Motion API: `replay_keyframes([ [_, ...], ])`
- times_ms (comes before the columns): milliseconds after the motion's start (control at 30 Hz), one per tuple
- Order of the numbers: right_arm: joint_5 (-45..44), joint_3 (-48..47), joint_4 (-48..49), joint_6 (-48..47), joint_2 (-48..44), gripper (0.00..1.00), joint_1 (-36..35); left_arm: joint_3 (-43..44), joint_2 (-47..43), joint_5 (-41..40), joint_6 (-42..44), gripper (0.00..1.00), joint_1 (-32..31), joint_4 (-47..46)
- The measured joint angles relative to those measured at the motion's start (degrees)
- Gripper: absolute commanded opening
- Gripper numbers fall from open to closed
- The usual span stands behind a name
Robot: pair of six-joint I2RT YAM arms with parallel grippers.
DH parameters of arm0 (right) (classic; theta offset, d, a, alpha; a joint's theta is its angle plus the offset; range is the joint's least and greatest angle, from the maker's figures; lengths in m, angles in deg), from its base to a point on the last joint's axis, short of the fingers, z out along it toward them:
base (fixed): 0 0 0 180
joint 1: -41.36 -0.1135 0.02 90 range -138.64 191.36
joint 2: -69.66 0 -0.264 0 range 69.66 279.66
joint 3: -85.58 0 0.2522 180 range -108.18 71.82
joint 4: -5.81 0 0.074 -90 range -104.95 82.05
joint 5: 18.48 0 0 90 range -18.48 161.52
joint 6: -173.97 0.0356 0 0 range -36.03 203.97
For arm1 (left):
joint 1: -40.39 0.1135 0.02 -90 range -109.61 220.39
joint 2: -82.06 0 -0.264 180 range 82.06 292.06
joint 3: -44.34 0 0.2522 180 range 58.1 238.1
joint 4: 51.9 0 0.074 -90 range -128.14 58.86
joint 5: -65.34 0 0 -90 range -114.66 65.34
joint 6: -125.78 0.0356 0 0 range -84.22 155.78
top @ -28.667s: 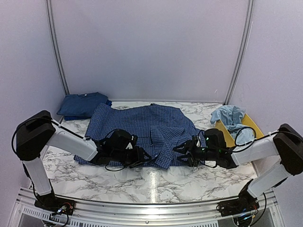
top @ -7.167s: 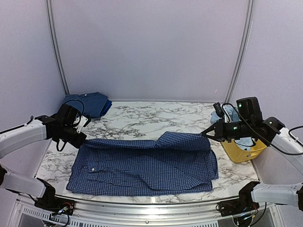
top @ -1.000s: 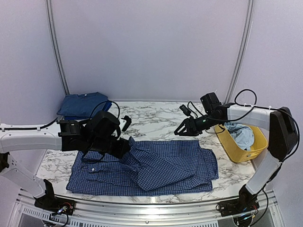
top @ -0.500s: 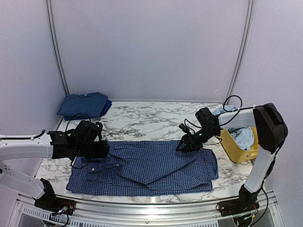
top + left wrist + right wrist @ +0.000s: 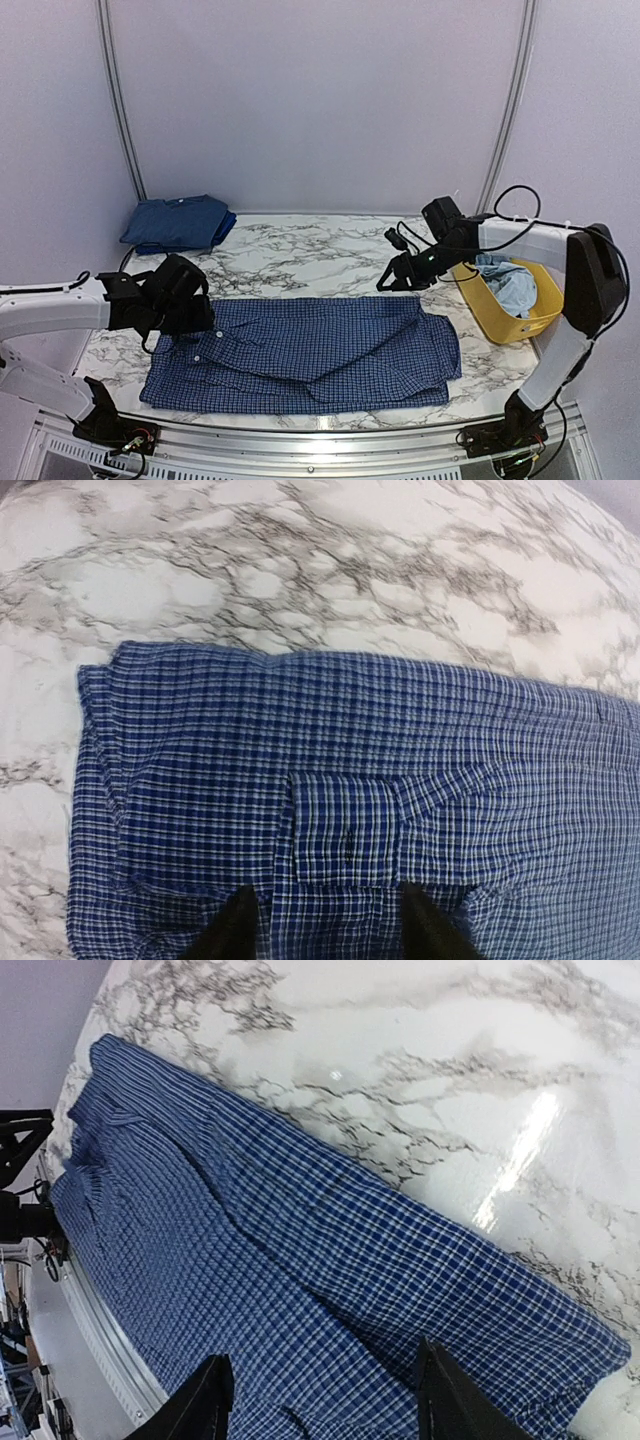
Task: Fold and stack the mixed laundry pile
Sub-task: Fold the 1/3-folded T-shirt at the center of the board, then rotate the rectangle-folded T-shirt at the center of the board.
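- Left gripper [image 5: 325,930]: the two dark fingers are spread wide with nothing between them. They point down at the check shirt [image 5: 320,345], just near of its sleeve cuff. I cannot tell whether the tips touch the cloth.
- Right gripper [image 5: 325,1400]: its fingers are also parted and empty. It hangs over the shirt's far right corner and appears clear of the fabric.
- Shirt: it lies flat on the marble table [image 5: 330,245] as one long band running left to right across the near half. The layers are doubled over lengthwise and the far edge is fairly straight. A few diagonal creases show near the middle and at the right end.
- Further out: a folded dark-blue piece [image 5: 178,222] sits at the far left corner, well apart from the shirt. A light-blue garment [image 5: 510,285] lies bunched in the yellow tub [image 5: 500,328] at the right edge.
- Step, as judged: the lengthwise fold looks laid down and both arms are free. The shirt is not yet folded crosswise, and one garment is still untouched, so roughly the middle of the job.
- Next move, as judged:
  - Pinch both corners of one short end through all the layers.
  - Carry that end across to the other, keeping the edges aligned.
  - The thin cloth may slide, or only the top layer may lift.
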Motion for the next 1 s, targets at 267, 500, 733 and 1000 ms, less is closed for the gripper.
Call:
replay_keyframes([
  [267, 1.86, 2.93, -0.98, 2.47, -12.92, 0.56, -2.91, 9.84, -4.87, -0.31, 6.73, 0.91, 2.05, 5.2],
  [500, 4.15, 12.98, 3.58, 9.07, -12.57, 0.56, -9.31, 12.52, -0.15, 10.43, 13.29, 0.99, 1.11, 5.07],
  [733, 1.14, 15.87, 8.0, 11.13, -1.31, 0.53, -9.77, 19.5, 9.7, 11.82, 14.47, 0.99, 1.9, 4.87],
  [1000, -1.14, -3.72, 3.74, 5.42, 14.25, 0.49, -5.11, 20.59, 8.26, 11.39, 13.62, 0.99, 7.32, 3.58],
])
